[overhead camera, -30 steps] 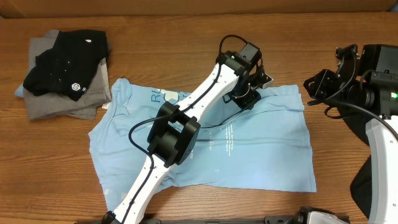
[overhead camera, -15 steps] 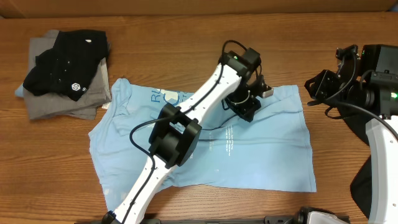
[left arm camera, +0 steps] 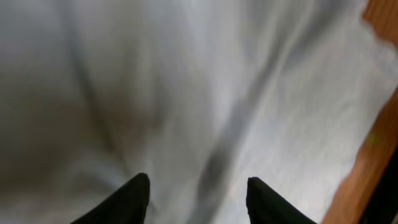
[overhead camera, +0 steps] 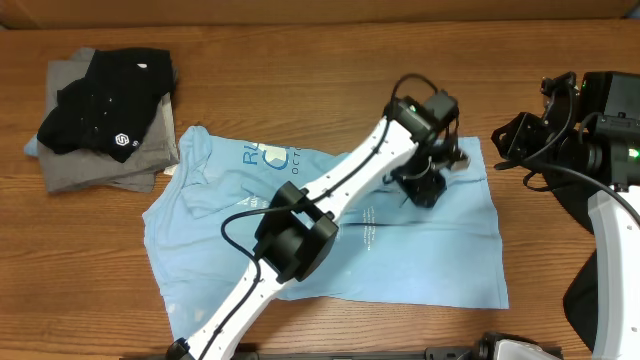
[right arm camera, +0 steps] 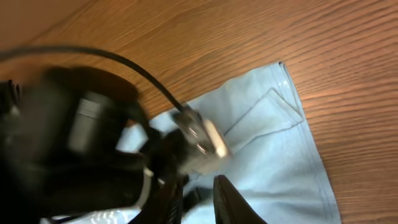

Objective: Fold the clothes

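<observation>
Hovering left gripper (left arm camera: 198, 190): we see its jaws apart, nothing between them.
Light blue T-shirt (overhead camera: 420, 260): spread flat directly beneath it.
Right gripper (overhead camera: 512, 138): off the shirt's edge; its jaws are slightly open.

- On the light blue T-shirt (overhead camera: 200, 215) we read large blue letters (overhead camera: 253, 155) beginning "RU" (the rest is illegible).
- The black shirt (overhead camera: 100, 105) carries a small white logo (overhead camera: 122, 141), wordless.

Matt cloth T-shirt (overhead camera: 420, 250), grained wood table (overhead camera: 280, 60)
</observation>
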You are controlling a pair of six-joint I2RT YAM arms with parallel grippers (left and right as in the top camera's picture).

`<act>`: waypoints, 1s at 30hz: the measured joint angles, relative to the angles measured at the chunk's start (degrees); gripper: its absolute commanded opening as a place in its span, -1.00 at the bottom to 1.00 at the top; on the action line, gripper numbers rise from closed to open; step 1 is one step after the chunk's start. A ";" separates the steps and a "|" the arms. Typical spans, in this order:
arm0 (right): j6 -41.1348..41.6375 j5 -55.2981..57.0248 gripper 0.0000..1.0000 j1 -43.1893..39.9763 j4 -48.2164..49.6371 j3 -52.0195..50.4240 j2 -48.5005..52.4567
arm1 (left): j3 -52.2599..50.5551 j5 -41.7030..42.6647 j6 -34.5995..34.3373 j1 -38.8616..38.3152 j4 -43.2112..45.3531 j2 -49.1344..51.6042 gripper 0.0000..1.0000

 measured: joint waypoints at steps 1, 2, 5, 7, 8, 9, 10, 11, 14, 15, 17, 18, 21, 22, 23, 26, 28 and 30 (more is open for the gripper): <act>0.68 0.90 -0.59 0.00 0.04 0.00 0.00 | 1.01 0.02 -0.22 0.50 1.66 0.00 -0.15; 1.29 1.62 -0.58 0.00 0.07 0.00 0.00 | 1.88 0.07 -0.22 1.01 3.72 0.00 -0.14; 4.35 4.98 -0.57 -0.24 0.59 0.00 0.00 | 2.56 0.09 -0.31 2.08 8.35 0.00 -0.13; 6.43 6.32 -0.56 -0.96 0.98 0.00 0.00 | 2.51 0.04 -0.31 2.45 10.25 0.11 -0.09; 7.58 6.80 -0.57 -1.77 1.07 0.00 0.00 | 2.45 0.04 -0.31 2.45 11.41 0.15 -0.07; 8.48 7.28 -0.54 -2.45 1.09 0.00 0.00 | 2.40 0.07 -0.31 2.38 12.24 0.17 -0.07; 9.64 7.54 -0.52 -3.48 1.07 0.00 0.00 | 2.36 0.09 -0.33 2.27 13.03 0.28 -0.07; 10.27 7.69 -0.52 -4.42 1.05 0.00 0.00 | 2.34 0.20 -0.33 2.08 13.64 0.39 -0.07; 11.87 7.58 -0.52 -7.10 0.72 0.00 0.00 | 2.32 1.25 -0.33 1.64 14.71 1.29 -0.06; 12.22 7.50 -0.52 -7.74 0.61 0.00 0.00 | 2.32 1.73 -0.33 1.55 14.82 1.70 -0.07; 12.68 7.39 -0.52 -8.74 0.07 0.00 0.00 | 2.29 2.58 -0.31 1.51 15.02 2.75 -0.06; 12.79 7.34 -0.52 -9.03 -0.09 0.00 0.00 | 2.25 2.86 -0.33 1.49 15.12 3.21 -0.06; 13.14 7.15 -0.52 -9.09 -0.24 0.00 0.00 | 2.19 3.08 -0.31 1.46 15.82 4.70 -0.03; 13.22 7.15 -0.52 -9.09 -0.35 0.00 0.00 | 2.19 3.10 -0.33 1.46 16.11 5.14 -0.02; 13.33 7.13 -0.52 -9.09 -0.52 0.00 0.00 | 2.14 3.10 -0.31 1.46 16.33 5.53 -0.01; 13.46 7.06 -0.52 -9.11 -1.09 0.00 0.00 | 2.10 3.30 -0.33 1.46 17.03 6.64 0.02; 13.51 7.04 -0.52 -9.11 -1.46 0.00 0.00 | 2.05 3.32 -0.33 1.44 17.51 7.21 0.12; 13.51 7.04 -0.52 -9.09 -1.64 0.00 0.00 | 1.90 3.41 -0.50 1.40 18.25 7.56 0.13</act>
